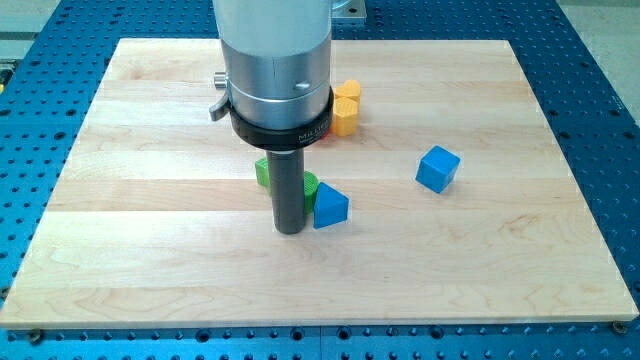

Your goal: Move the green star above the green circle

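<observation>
A pale wooden board (150,250) lay on a blue perforated table (600,120). A thick silver arm (277,60) came down from the view's top, ending in a straight dark rod. My tip (290,231) rested on the board slightly left of centre. The arm had no fingers or jaws, so nothing was held; the rod only touched the surface.

A green block (263,172) peeked out just left of the rod, partly hidden, its shape impossible to make out. A second green block (311,183) showed just right of the rod, also mostly hidden, so I could not tell which was the star and which the circle. A blue triangular block (330,207) sat just beside my tip on the view's right, touching or nearly touching the second green block.

Near the top, a yellow block (345,110) stood partly behind the arm. A blue cube (438,168) sat well apart on the view's right.
</observation>
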{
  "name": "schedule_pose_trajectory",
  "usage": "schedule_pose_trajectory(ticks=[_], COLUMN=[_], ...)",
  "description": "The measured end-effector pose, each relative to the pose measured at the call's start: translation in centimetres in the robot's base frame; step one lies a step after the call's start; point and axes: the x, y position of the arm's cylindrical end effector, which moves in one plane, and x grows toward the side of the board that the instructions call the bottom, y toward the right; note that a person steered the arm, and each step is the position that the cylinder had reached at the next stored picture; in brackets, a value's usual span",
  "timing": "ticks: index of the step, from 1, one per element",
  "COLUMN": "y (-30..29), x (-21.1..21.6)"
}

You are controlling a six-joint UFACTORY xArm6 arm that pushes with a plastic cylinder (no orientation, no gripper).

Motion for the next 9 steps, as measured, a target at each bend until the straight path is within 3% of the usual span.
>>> schedule_pose_trajectory(ticks=[5, 7, 9], y=[-3.7, -2.5, -2.9], x=[-0.8, -4.8, -4.9])
